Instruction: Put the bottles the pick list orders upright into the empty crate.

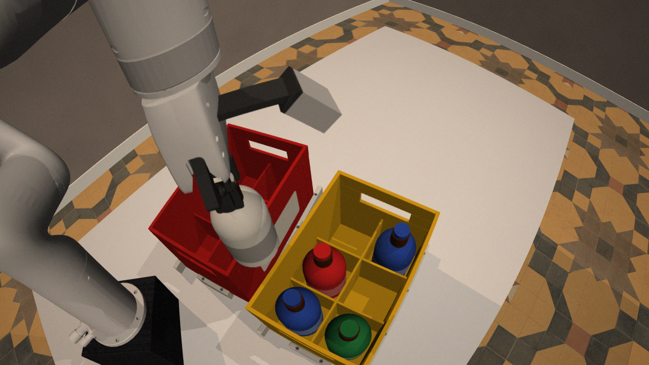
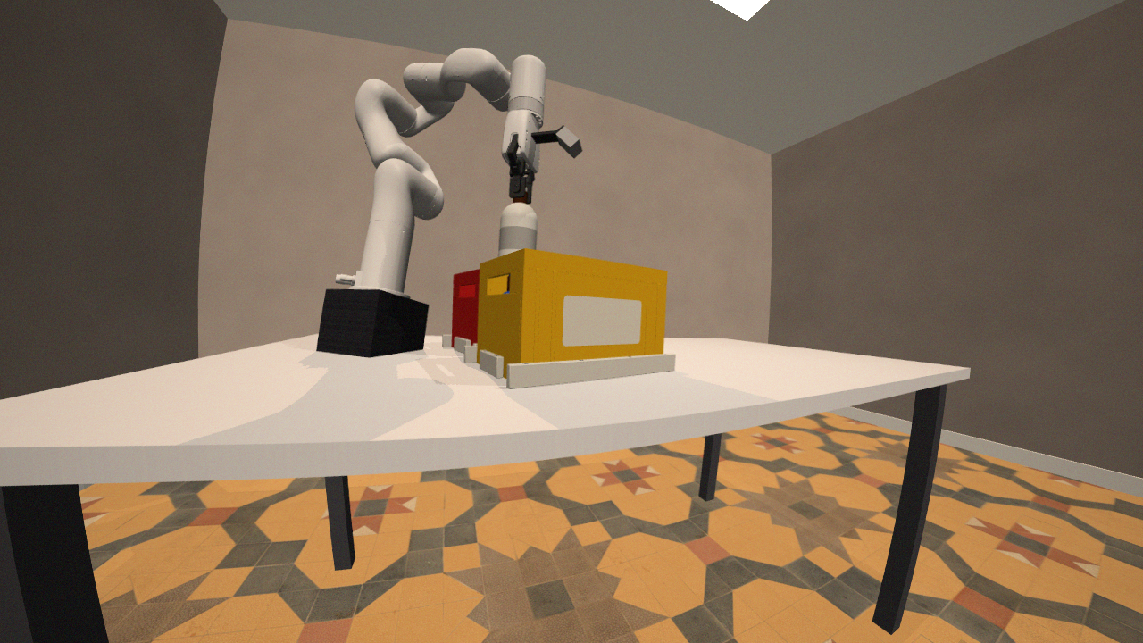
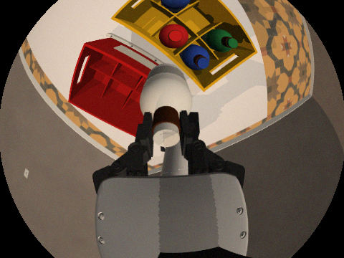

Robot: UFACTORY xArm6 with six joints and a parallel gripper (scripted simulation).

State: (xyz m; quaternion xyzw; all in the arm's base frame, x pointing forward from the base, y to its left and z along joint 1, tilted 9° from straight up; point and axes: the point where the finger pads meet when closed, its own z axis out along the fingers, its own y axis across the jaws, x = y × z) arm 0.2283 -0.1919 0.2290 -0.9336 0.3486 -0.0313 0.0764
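Note:
My gripper (image 1: 228,199) (image 2: 521,187) (image 3: 165,120) is shut on the neck of a white bottle (image 1: 247,226) (image 2: 518,231) (image 3: 165,91), held upright. In the top view it overlaps the near right wall of the red crate (image 1: 302,168) (image 2: 465,320) (image 3: 104,115). The red crate's visible compartments are empty; the rest are hidden. The yellow crate (image 1: 351,195) (image 2: 543,336) (image 3: 206,84) holds a red bottle (image 1: 324,269) (image 3: 170,39), a green bottle (image 1: 347,338) (image 3: 218,39), a blue bottle (image 1: 299,313) (image 3: 193,57) and another blue bottle (image 1: 394,249) (image 3: 175,3). I see no pick list.
Low pale rails (image 2: 591,373) run along the crates' bases. The crates stand side by side, with a narrow gap between them. The arm's black base (image 1: 154,317) (image 2: 371,320) stands beyond the red crate's near end. Dividers (image 1: 376,283) part the yellow crate into compartments.

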